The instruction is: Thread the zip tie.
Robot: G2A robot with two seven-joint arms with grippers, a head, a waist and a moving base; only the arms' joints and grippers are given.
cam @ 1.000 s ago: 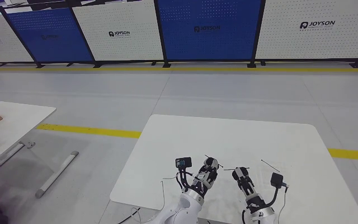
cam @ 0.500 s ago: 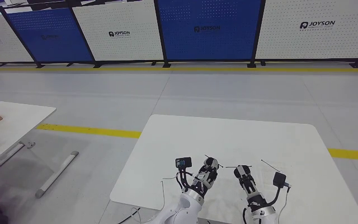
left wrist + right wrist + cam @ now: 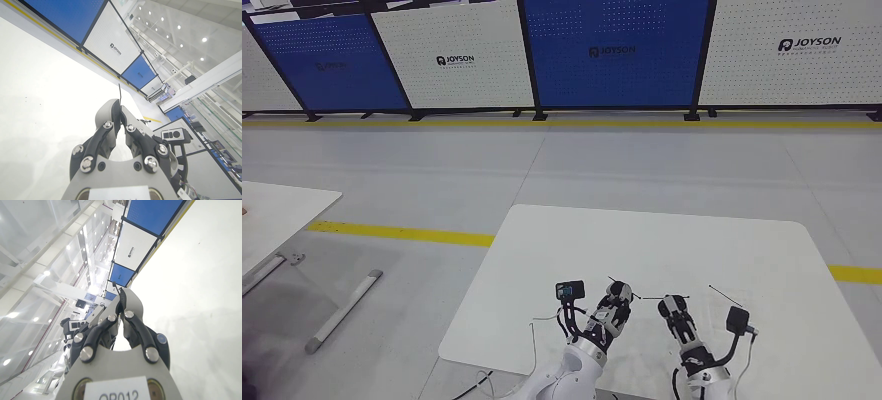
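Gripping on both sides: left hand [image 3: 119, 108] is clenched on the zip tie [image 3: 119, 93], with the thin tail poking out past the fingertips. The right hand [image 3: 121, 295] is clenched too, on a black strip whose square head [image 3: 114, 283] sits just beyond its tips. I can't tell if that's the same tie. From above, the two hands are side by side over the near part of the table [image 3: 642, 240], tips near each other but apart.

Risks as I see them:
- The tail is floppy, so it may bend off the slot instead of entering.
- The slot is tiny, so a small wrist angle error misses it.
- The pinch is narrow, so a sideways push could swivel the tie.

A loose black strip [image 3: 725, 295] lies on the table beside the right hand and could snag.
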